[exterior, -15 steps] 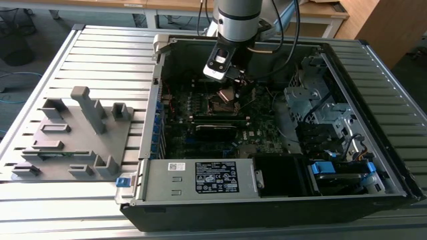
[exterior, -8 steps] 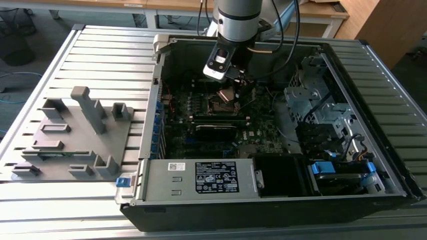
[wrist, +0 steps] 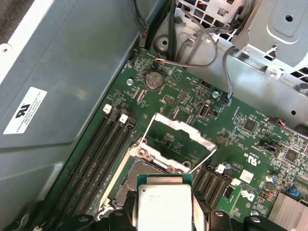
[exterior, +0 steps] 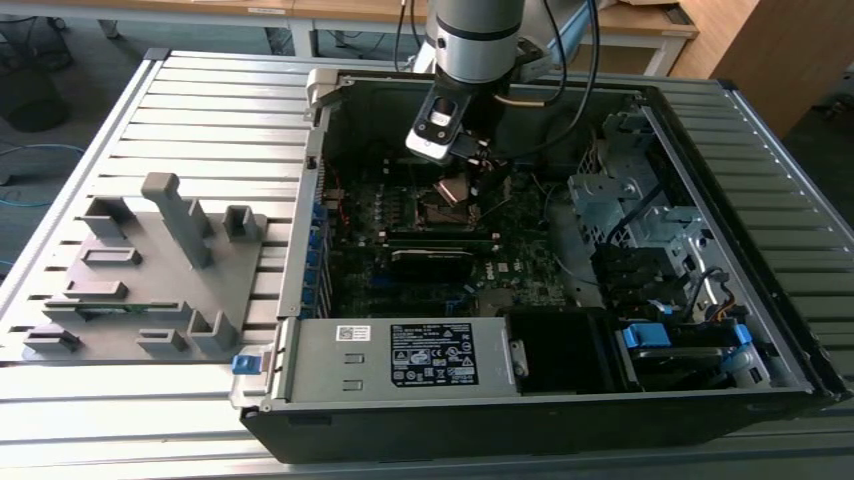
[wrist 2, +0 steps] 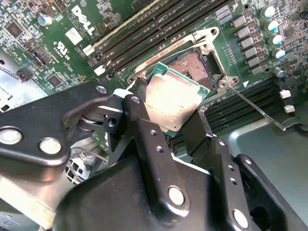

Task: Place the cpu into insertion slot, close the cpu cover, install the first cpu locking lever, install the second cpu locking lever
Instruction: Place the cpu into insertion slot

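Note:
My gripper [exterior: 457,176] hangs inside the open computer case, shut on the cpu [exterior: 458,189], a thin square chip with a pale silvery face. In both wrist views the black fingers [wrist 2: 139,115] clamp the cpu [wrist 2: 174,100] by two opposite edges. It hovers tilted just above the insertion slot [wrist 2: 193,64], partly covering it and not seated. The gripper [wrist: 164,217] holds the cpu [wrist: 163,206] over the insertion slot [wrist: 140,174]. The cpu cover [wrist: 179,126], a silvery frame with a window, stands swung open beyond the slot. A thin wire locking lever [wrist 2: 255,108] sticks out loose beside the socket.
Long black memory slots [wrist 2: 144,33] run beside the socket. The power supply box [exterior: 400,355] fills the case's near side and drive cages [exterior: 641,200] the exterior view's right. Cables [wrist: 192,57] hang near the board's edge. A grey parts fixture [exterior: 147,270] sits on the slatted table.

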Controlling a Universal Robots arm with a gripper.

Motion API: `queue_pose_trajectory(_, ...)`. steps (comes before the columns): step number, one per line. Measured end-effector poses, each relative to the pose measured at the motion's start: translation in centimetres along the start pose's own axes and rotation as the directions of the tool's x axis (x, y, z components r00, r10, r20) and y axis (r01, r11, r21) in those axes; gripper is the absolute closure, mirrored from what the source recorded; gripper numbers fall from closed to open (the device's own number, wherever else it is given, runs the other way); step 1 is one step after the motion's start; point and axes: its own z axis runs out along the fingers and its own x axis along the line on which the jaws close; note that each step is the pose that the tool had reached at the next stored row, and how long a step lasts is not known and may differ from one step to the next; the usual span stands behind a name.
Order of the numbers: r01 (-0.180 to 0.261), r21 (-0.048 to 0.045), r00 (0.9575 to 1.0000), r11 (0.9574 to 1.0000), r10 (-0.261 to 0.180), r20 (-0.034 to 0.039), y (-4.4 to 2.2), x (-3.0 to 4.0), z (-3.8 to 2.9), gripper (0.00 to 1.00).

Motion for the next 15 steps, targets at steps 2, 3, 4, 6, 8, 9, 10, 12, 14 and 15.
queue_pose_trajectory(2,-0.004,0.0001,1.0000,1.0000,0.004,0.0003,0.00,0.00,0.01,0.46)
queue_pose_trajectory(3,-0.008,0.0002,1.0000,1.0000,0.008,0.0006,0.00,0.00,0.01,0.46)
queue_pose_trajectory(4,-0.012,0.0001,0.9999,0.9999,0.012,0.0010,0.00,0.00,0.02,0.46)
queue_pose_trajectory(6,-0.020,0.0003,0.9998,0.9998,0.020,0.0016,0.00,0.00,0.02,0.46)
queue_pose_trajectory(8,-0.027,0.0004,0.9996,0.9996,0.027,0.0022,0.00,0.00,0.03,0.46)
queue_pose_trajectory(9,-0.030,0.0004,0.9995,0.9995,0.030,0.0024,0.00,0.00,0.03,0.46)
queue_pose_trajectory(10,-0.033,0.0005,0.9994,0.9994,0.033,0.0026,0.00,0.00,0.04,0.46)
queue_pose_trajectory(12,-0.039,0.0005,0.9992,0.9992,0.039,0.0031,0.00,0.00,0.04,0.46)
queue_pose_trajectory(14,-0.046,0.0006,0.9990,0.9990,0.046,0.0036,0.00,0.00,0.06,0.46)
queue_pose_trajectory(15,-0.051,0.0005,0.9987,0.9987,0.051,0.0039,0.00,0.00,0.08,0.46)
